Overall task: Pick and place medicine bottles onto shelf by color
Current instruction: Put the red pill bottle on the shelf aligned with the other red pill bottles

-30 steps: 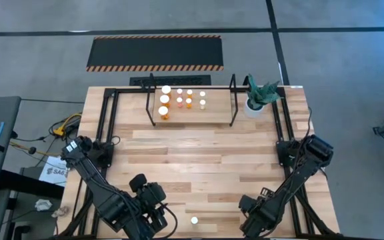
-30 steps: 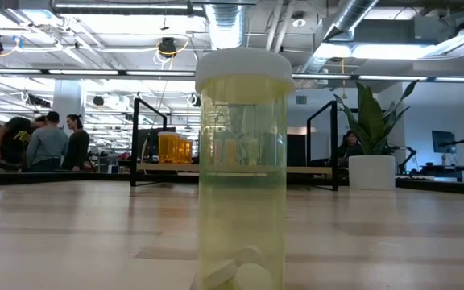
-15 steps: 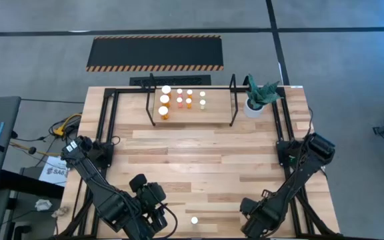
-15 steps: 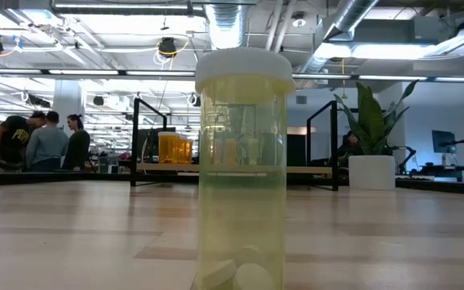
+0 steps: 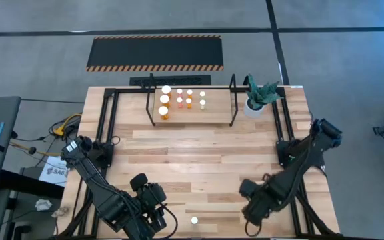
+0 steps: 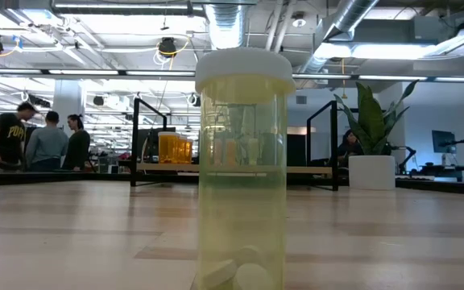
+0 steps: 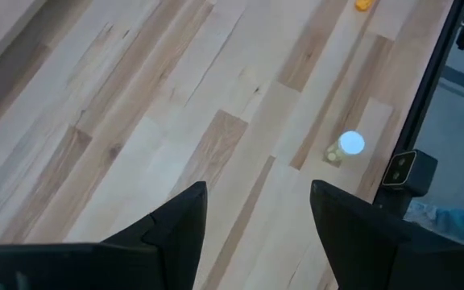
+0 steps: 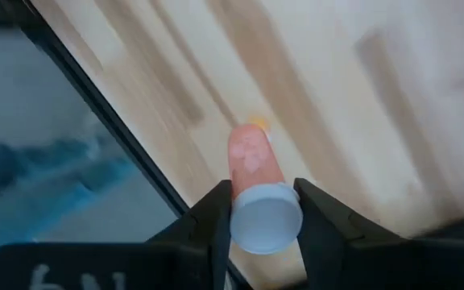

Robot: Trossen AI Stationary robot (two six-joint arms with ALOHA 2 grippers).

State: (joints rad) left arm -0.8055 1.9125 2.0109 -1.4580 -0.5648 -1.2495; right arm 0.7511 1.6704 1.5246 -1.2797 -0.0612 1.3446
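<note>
The left gripper (image 7: 252, 234) waits at the near-left edge of the light wooden table (image 5: 199, 153), its two dark fingers spread wide and holding nothing. Past those fingers, well apart from them, a pale yellowish bottle with a round white cap (image 7: 346, 147) stands upright near the table's front edge; the low view shows it close up, with white tablets at its bottom. The high view places it between the two arms.

At the far middle of the table stands the low rack of thin black metal bars (image 5: 192, 100), with a cluster of white-capped orange and pale bottles (image 5: 179, 100) already on its wood floor, mostly toward its left half.

The right gripper (image 8: 264, 213), at the near-right of the table, is closed on a reddish-orange bottle with a white cap (image 8: 258, 189). The cap sits squarely between the two fingers, touching both, and the body hangs down toward the table top. The picture is smeared, but the bottle is clear of the wood.

Judgement: the step in hand is the carry of this bottle. The next move calls for transport to the rack and upright placement beside bottles of like colour, without knocking those standing there.
</note>
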